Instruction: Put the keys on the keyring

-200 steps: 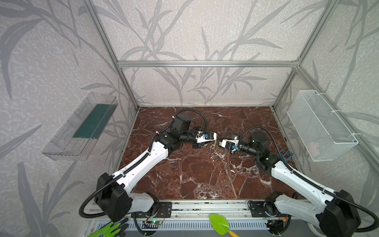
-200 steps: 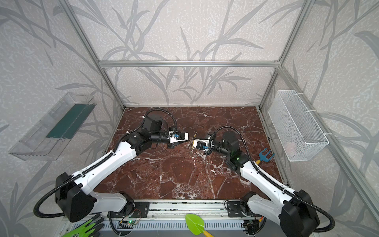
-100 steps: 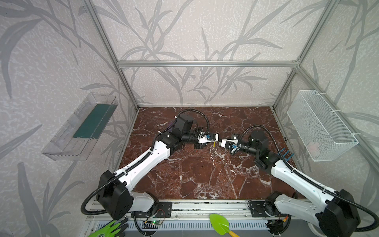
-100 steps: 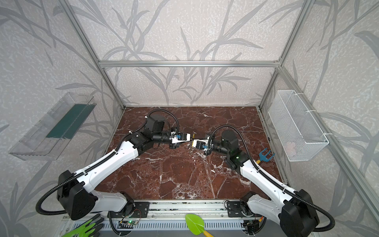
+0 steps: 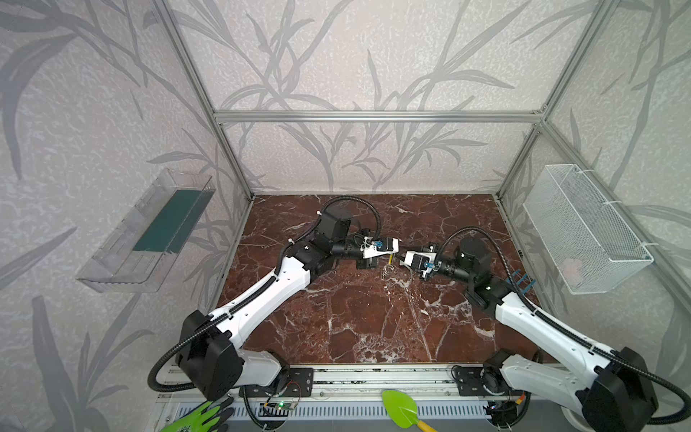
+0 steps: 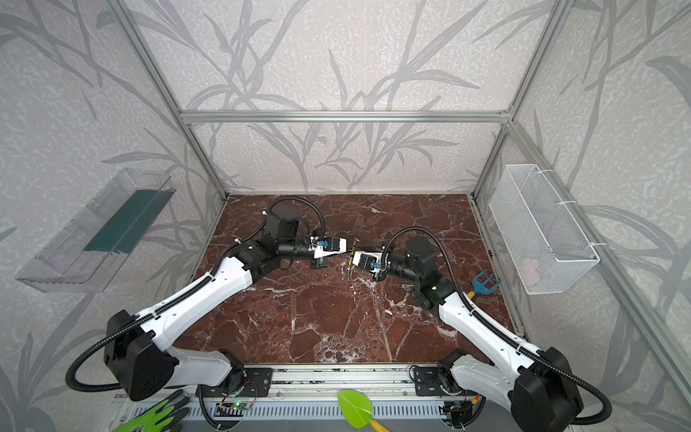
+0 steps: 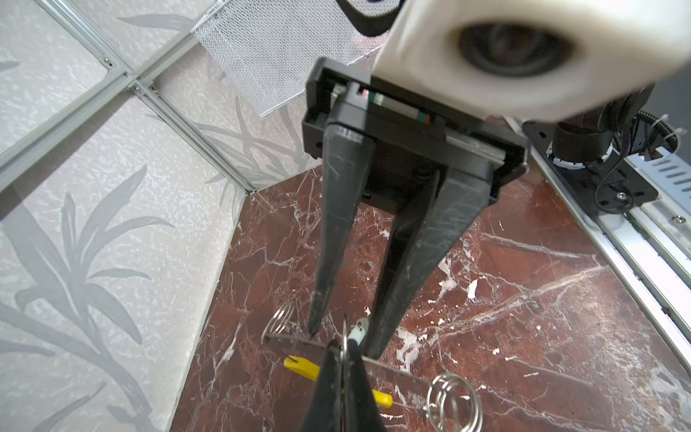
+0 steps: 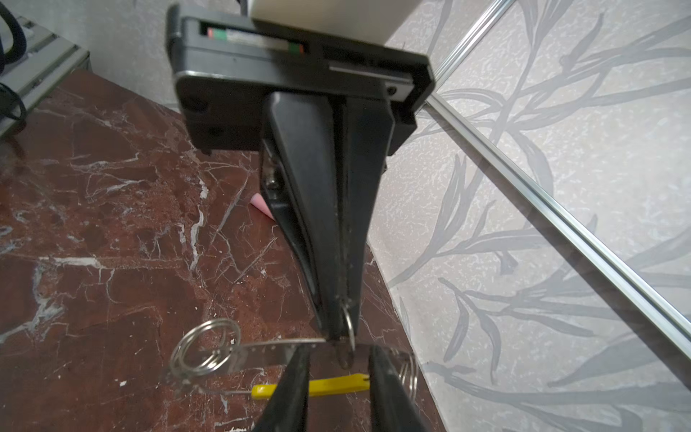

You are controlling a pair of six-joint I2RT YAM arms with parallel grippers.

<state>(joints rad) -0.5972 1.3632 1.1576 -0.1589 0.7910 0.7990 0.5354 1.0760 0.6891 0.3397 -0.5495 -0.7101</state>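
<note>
In both top views the table (image 5: pixel 355 329) is a glossy red-brown marble slab veined in white. It is boxed in by pale, rough-textured walls (image 5: pixel 374 56) printed with grey leaves and by silver aluminium rails (image 5: pixel 374 116). At 9 o'clock a clear plastic tray (image 5: pixel 123 258) with a dark green liner hangs on the wall, and at 3 o'clock a white wire-mesh basket (image 5: pixel 583 232). A blue plastic rake (image 6: pixel 484 282) lies at the table's 3 o'clock edge. A lime-green trowel (image 5: pixel 402 407) and a green glove (image 5: pixel 202 417) sit past the 6 o'clock rim. Just toward 12 o'clock from the centre, the left gripper (image 5: pixel 387 255) and right gripper (image 5: pixel 399 259) meet tip to tip. The keyring (image 5: pixel 390 259) is between them, off the table.

In the left wrist view the left gripper's black tapered fingers (image 7: pixel 327 392) are pressed together on the keyring's thin grey band. Its yellow sleeve (image 7: pixel 299 365) passes behind them. The keys (image 7: pixel 357 334), a pale tag with a fine wire ring, sit right at the pinch; I cannot tell whether they are caught too. The right gripper's fingers (image 7: pixel 332 239) stand spread.

In the right wrist view those spread fingers flank the yellow sleeve without touching it. The left gripper's closed tip meets the perforated band, which has a springy wire coil (image 8: pixel 203 351) at each side.
</note>
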